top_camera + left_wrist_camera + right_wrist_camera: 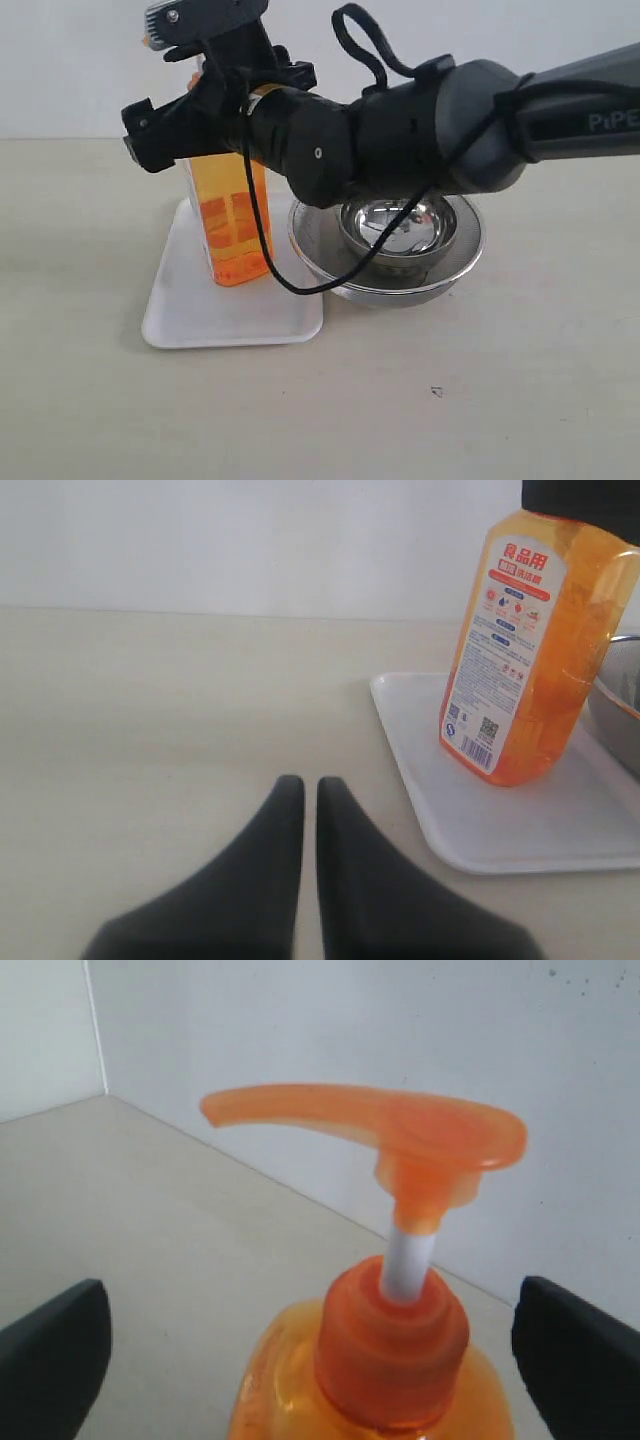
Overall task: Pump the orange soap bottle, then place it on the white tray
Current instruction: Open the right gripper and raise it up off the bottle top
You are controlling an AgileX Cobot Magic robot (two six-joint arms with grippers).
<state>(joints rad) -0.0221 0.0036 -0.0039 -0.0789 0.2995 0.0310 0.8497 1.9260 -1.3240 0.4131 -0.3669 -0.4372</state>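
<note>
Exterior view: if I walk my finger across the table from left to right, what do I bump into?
Flat white rectangular tray → tall see-through orange plastic soap bottle standing on it → two round shiny steel bowls, one inside the other.

Pale beige table, matte and level. Lying directly on it: a white tray at left and a wide steel bowl just beside the tray's right edge. A small dark speck marks the near surface.
</note>
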